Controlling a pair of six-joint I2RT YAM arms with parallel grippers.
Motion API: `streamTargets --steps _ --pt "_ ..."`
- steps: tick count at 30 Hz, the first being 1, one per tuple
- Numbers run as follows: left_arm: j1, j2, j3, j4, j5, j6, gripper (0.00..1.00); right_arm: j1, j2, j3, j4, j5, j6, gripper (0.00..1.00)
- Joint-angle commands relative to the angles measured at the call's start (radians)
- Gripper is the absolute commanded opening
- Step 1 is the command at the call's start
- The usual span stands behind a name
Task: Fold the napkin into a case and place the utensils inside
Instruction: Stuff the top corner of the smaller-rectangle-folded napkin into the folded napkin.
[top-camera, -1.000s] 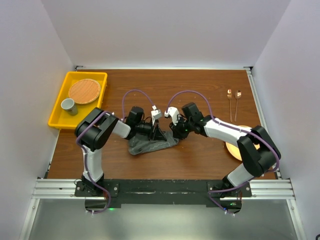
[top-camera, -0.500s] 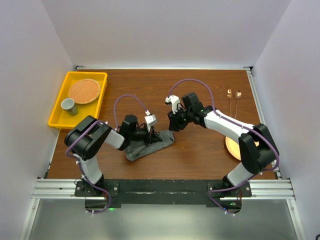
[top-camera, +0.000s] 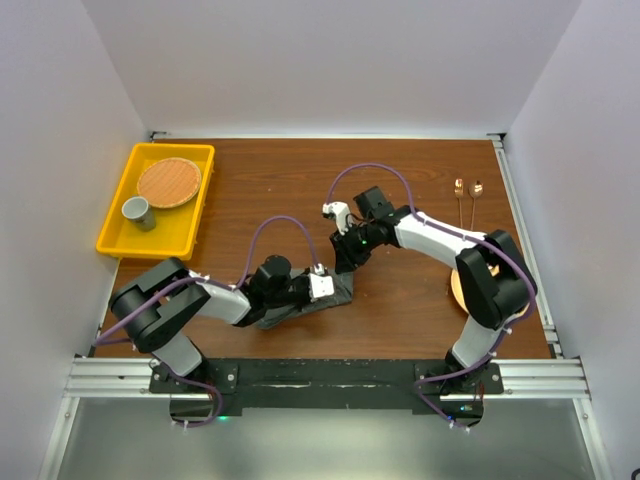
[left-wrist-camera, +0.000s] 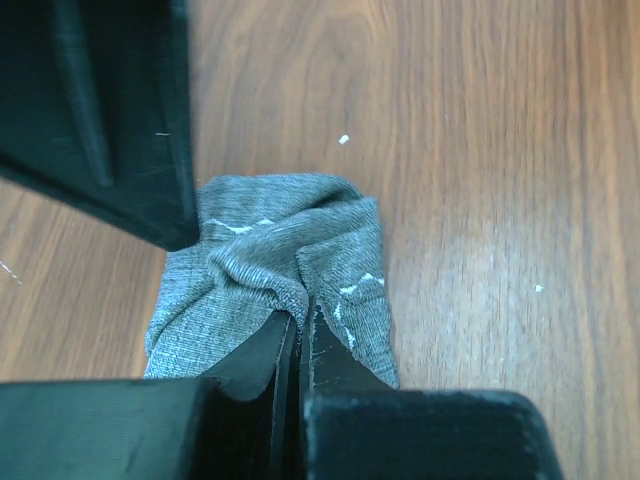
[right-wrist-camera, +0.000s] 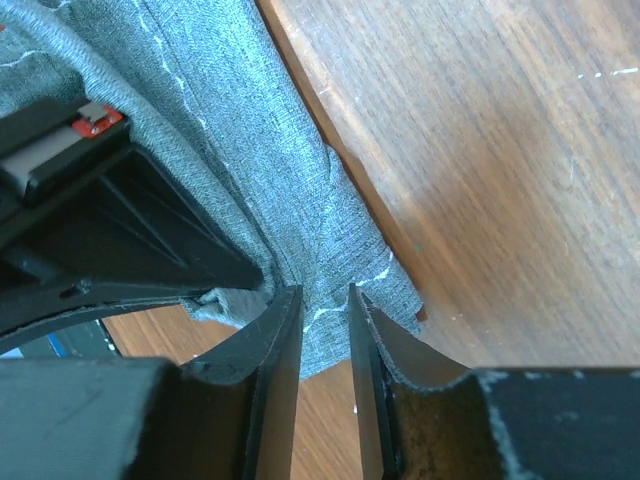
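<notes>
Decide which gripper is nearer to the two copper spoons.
Right. The right gripper is over the right end of the napkin, left of the spoons; the left gripper is further left and nearer the robot.

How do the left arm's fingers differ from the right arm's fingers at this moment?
The left arm's black fingers are pressed together; the right arm's black fingers stand slightly apart. The left fingers pinch a fold of the crumpled dark grey fabric napkin; the right fingers clamp nothing, only pointing at its edge. Both pairs are at that same napkin.
</notes>
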Motion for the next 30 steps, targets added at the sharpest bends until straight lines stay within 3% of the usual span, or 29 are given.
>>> streamTargets --steps 1,24,30 --pt "-0.044 -0.027 -0.032 0.011 -0.103 0.166 0.00 0.008 0.009 0.047 -0.027 -0.027 -0.064 0.31" --pt "-0.060 -0.003 -0.015 -0.012 -0.120 0.173 0.00 0.111 0.029 0.002 -0.027 0.164 -0.162 0.35" --pt "-0.060 -0.007 -0.012 -0.028 -0.128 0.177 0.00 0.124 0.035 -0.012 -0.009 0.203 -0.161 0.29"
